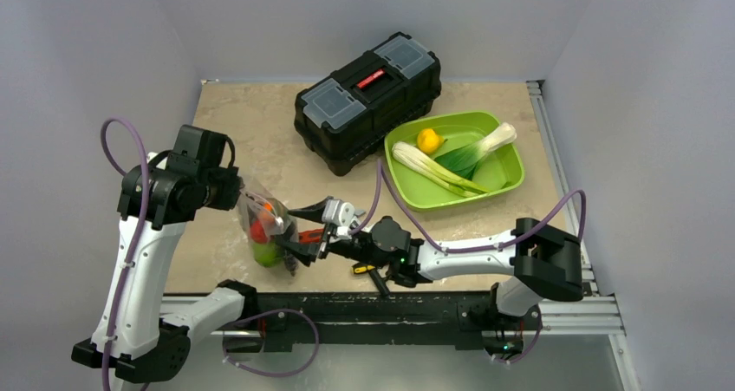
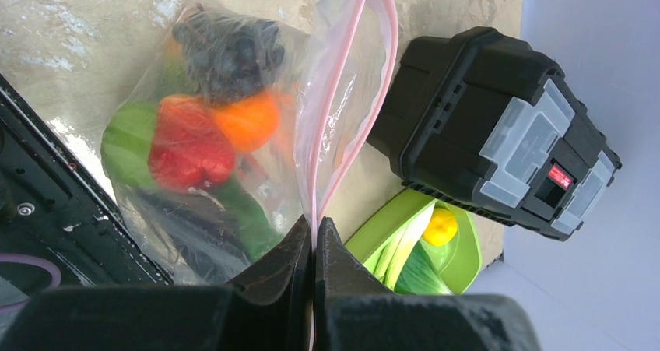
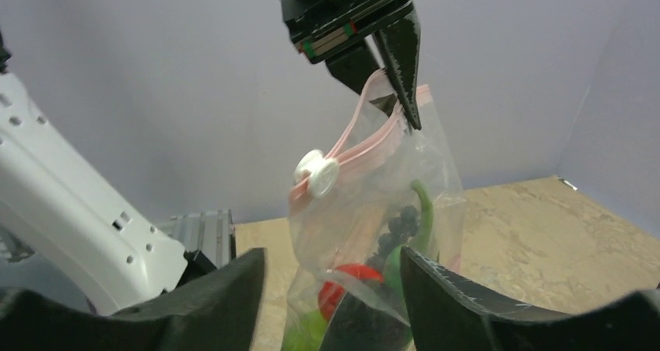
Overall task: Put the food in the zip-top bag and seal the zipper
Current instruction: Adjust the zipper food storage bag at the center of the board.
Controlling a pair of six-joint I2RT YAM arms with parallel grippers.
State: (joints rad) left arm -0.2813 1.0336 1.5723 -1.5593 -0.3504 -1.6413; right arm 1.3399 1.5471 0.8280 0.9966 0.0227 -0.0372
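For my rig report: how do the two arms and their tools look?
The left arm and right arm have white links with black joint housings, and a purple cable runs along each. The left tool and right tool have black, wedge-shaped fingers. A small green light glows on the right arm.

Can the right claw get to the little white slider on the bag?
Probably yes. The right claw is open and facing the bag, with the white slider a little above its gap and nothing in between. The left claw holds the pink strip up, clear of the slider.
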